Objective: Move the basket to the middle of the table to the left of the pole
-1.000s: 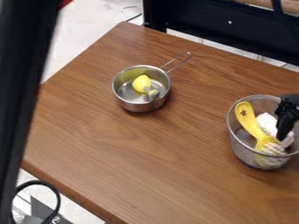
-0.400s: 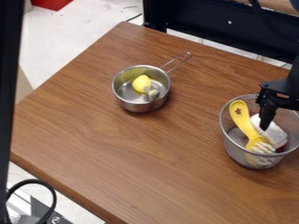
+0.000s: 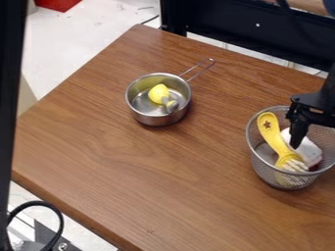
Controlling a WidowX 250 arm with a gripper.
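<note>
Saw wire-mesh basket [image 3: 265,173] upright on wooden table [image 3: 131,181], R side, nearer than steel saucepan [image 3: 157,119]; held yellow-handled brush [image 3: 274,135]. Found gripper [image 3: 298,139] at basket's far side; couldn't tell if open, closed or gripping. Judged basket light, fairly stiff, slightly springy, not fragile, poss. slippery on wood; favored gripping far rim. Pointed mouth up; axis vert., w/ round rim, so no obvious horiz. long axis.
</note>
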